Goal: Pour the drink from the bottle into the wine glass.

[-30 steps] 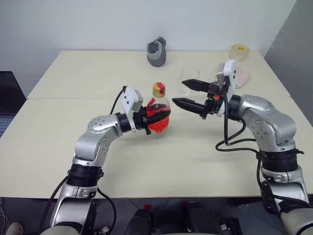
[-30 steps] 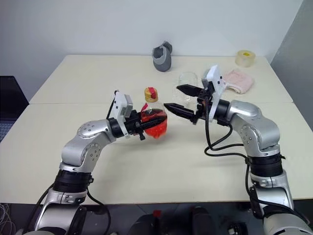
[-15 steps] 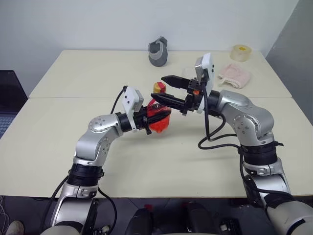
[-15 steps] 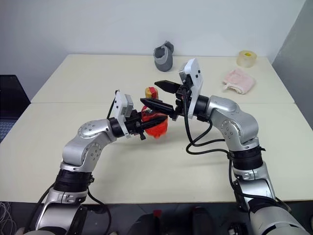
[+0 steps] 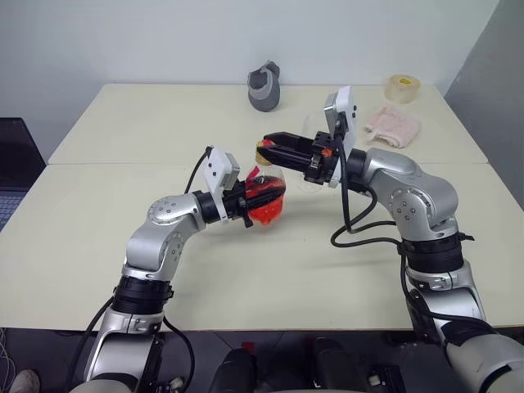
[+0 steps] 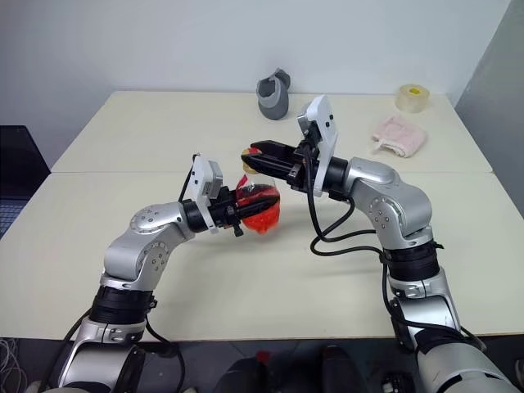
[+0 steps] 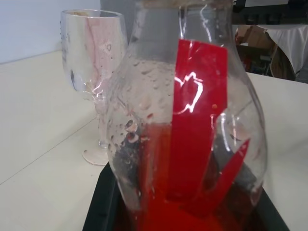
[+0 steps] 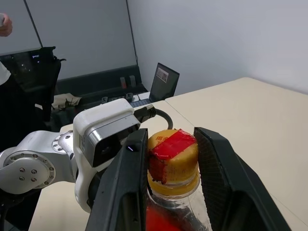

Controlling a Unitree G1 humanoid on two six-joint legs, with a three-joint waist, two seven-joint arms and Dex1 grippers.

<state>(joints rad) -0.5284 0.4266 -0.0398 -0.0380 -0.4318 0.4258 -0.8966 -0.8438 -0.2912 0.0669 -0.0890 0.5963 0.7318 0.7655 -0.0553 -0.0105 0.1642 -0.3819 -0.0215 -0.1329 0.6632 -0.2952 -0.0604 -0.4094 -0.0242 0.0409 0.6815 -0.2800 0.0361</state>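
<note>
My left gripper is shut on the bulbous body of the small clear bottle and holds it upright a little above the table. The red drink fills its lower part, behind a red label. My right gripper reaches in level from the right. Its two fingers are pressed against either side of the yellow-and-red cap. The empty wine glass stands on the table just behind the bottle, partly hidden by my right hand in the head views.
A grey cup-like object stands at the table's far edge. A tape roll and a pink cloth lie at the far right. A dark laptop sits off the table's left side.
My right gripper swung left from beside the wine glass to the top of the bottle, and its fingers closed from wide open onto the cap. The left gripper and bottle stayed still.
</note>
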